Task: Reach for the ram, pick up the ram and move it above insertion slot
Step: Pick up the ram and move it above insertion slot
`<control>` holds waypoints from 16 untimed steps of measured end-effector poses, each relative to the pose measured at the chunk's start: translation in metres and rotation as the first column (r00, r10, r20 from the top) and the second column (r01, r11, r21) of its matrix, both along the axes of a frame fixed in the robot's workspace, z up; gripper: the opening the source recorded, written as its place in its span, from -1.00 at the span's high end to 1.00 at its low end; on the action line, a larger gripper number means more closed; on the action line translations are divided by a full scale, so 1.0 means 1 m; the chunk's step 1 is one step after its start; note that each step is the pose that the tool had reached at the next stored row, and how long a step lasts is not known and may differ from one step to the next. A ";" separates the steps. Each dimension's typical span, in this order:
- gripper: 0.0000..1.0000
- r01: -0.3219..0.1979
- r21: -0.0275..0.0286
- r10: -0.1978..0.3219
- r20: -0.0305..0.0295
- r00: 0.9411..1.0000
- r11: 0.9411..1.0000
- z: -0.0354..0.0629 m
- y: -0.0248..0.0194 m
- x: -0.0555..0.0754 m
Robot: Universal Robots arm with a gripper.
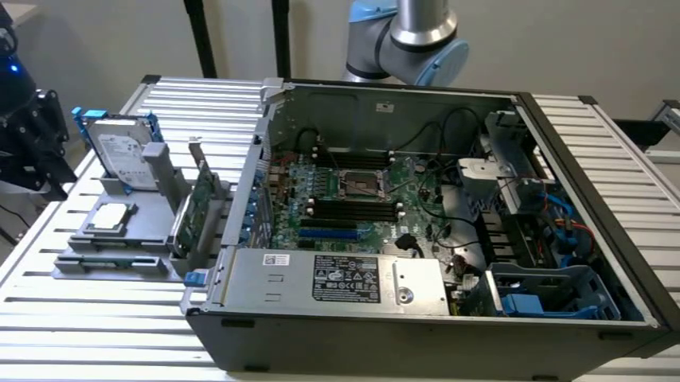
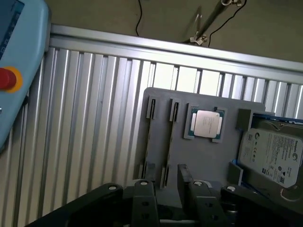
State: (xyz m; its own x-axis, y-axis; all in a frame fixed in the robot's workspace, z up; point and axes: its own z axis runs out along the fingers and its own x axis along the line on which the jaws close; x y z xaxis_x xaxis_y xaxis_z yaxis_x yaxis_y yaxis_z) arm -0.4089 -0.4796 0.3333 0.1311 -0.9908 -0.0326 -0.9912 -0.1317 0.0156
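The ram (image 2: 170, 142) stands on edge as a thin dark strip in a slot of the grey holder (image 2: 208, 161), beside a second similar slot (image 2: 149, 137). In the exterior view the ram (image 1: 115, 263) lies along the holder's near end, on the exterior view's left of the open computer case (image 1: 425, 318). Dark memory slots (image 1: 356, 208) sit on the motherboard inside the case. My gripper (image 2: 164, 183) hangs well above the holder, open, with nothing between its fingers (image 2: 144, 194). The arm's shoulder (image 1: 420, 40) shows behind the case.
A processor chip (image 2: 206, 124) and a silver hard drive (image 2: 272, 153) sit on the same holder. A green expansion card (image 1: 186, 216) stands upright between holder and case. A pale blue pendant with a red button (image 2: 7, 78) lies on the slatted table (image 2: 85, 132). Dark equipment (image 1: 27, 135) stands beside the table.
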 end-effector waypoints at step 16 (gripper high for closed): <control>0.04 0.048 0.000 -0.048 -0.002 0.999 0.999 -0.0259 -0.0054 0.003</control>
State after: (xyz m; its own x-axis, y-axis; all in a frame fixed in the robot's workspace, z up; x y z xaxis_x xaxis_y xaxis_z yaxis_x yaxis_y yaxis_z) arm -0.4060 -0.4850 0.3074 0.0837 -0.9959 -0.0329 -0.9963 -0.0844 0.0179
